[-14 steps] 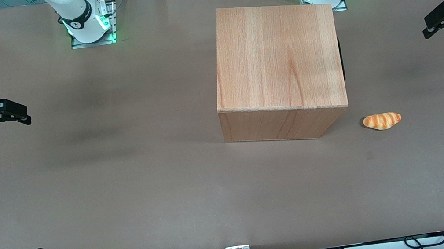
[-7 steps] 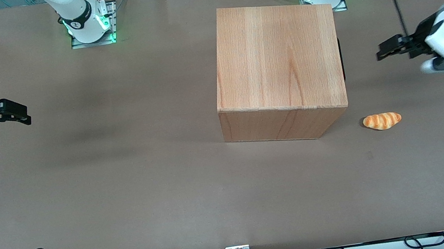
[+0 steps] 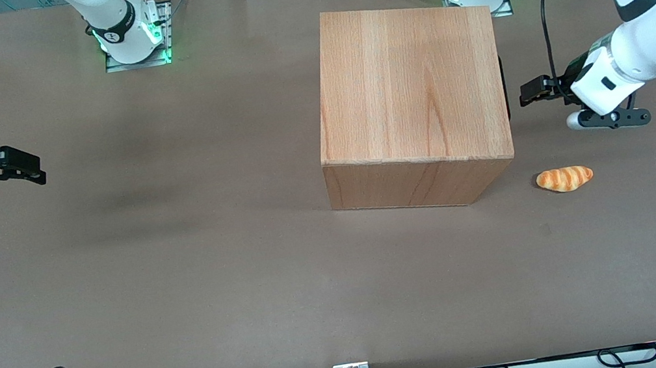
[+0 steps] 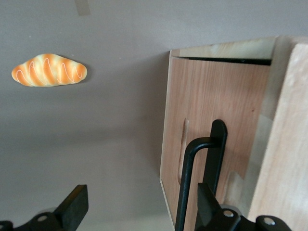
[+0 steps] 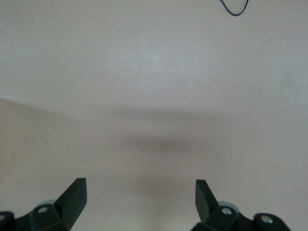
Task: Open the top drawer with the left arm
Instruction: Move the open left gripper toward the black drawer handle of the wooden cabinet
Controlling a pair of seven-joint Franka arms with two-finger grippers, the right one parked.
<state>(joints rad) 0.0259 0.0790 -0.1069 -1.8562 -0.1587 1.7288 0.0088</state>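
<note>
1. Wood-grain cabinet (image 3: 413, 98) stands on my brown table (image 3: 186, 285), toward the working arm's end, its drawer fronts turned toward that arm.
2. I see the left arm (image 3: 653, 34) reaching in from that end, white with a black cap and a black cable looping above it.
3. Its gripper (image 3: 534, 91) hovers just beside the cabinet's front, near the black handle edge that peeks out there, and not touching it as far as I can see.
4. From the wrist camera I see the fingers (image 4: 74, 204) spread wide, holding nothing.
5. The top drawer (image 4: 284, 139) appears in that camera only as a strip of light wood front; I cannot tell whether it is flush or slightly out.
6. A black bar handle (image 4: 199, 183) stands off the wooden fronts, close to one fingertip; I cannot tell for sure which drawer it belongs to.
7. A dark slit shows along one edge of the neighbouring front panel (image 4: 211, 101).
8. A striped orange bread roll (image 3: 565, 179) lies on the table near the cabinet's corner, nearer the front camera than the gripper and apart from both.
</note>
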